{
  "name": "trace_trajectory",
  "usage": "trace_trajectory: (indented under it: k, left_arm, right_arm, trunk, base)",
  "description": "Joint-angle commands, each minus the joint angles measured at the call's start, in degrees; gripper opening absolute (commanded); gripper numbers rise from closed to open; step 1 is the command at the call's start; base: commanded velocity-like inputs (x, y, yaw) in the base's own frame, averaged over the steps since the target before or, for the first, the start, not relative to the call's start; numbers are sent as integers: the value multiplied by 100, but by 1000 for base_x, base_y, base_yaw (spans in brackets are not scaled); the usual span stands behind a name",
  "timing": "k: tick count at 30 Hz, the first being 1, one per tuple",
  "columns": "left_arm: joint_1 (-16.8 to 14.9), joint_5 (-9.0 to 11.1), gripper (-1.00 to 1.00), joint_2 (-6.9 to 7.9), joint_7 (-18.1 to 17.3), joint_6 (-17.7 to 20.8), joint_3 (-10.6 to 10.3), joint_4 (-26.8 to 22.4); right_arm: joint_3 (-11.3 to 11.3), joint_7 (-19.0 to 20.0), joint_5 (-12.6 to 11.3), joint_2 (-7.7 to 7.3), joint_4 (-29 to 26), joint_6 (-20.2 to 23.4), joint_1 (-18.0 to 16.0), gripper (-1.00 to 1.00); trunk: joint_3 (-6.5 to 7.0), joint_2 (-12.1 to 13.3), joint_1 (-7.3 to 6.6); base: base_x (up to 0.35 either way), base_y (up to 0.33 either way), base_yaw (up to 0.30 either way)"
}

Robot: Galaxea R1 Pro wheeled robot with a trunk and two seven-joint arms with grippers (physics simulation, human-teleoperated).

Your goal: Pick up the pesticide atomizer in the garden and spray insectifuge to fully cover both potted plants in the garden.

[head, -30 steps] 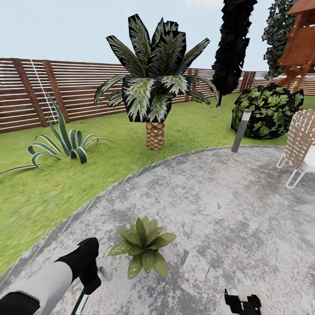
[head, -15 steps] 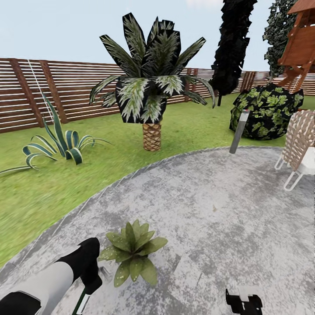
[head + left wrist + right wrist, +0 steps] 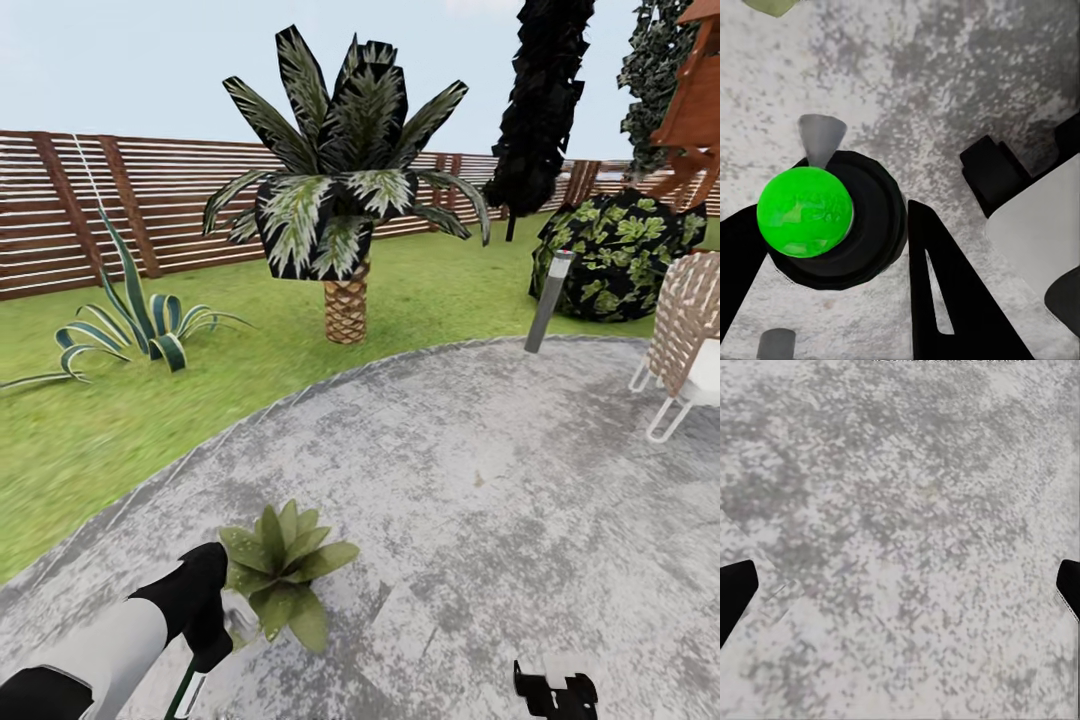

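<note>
The left gripper point(image 3: 205, 640) was clamped on the atomizer point(image 3: 805, 212), its long axis running down along the fingers, green part toward the wrist camera. In the head view the plant point(image 3: 280, 570) sat on the paving point(image 3: 480, 500) just beside that gripper, at about its 2 o'clock, so the left arm was much the nearer. The right gripper point(image 3: 555, 692) hung well apart at the plant's 4 o'clock, fingers spread wide and holding nothing. Count: one atomizer, one potted plant in view, two grippers.
</note>
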Motion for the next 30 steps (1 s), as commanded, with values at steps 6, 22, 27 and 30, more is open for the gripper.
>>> trace_trajectory:
  k: [6, 22, 27, 30]
  left_arm:
    - [-1, -53, -100, 26, -58, 25, -7, -1]
    - [-2, -51, -100, -14, -66, 13, 481, -104]
    - [-2, -43, -100, -48, -124, 29, 483, -496]
    - [-2, -40, -100, -27, -130, 16, 466, -482]
  right_arm:
    - [-45, -15, 61, 1, 5, -15, -3, 100]
    - [-45, -15, 61, 1, 5, -15, -3, 100]
    - [-45, -15, 61, 1, 5, -15, -3, 100]
    - [-45, -11, 61, 1, 5, -15, -3, 100]
  trunk:
    - [-43, -2, -1]
    - [-121, -2, -1]
    - [-121, -2, -1]
    - [-121, -2, -1]
  base:
    - [33, -129, 182]
    - [0, -1, 143]
    - [0, 0, 2]
    - [0, 0, 0]
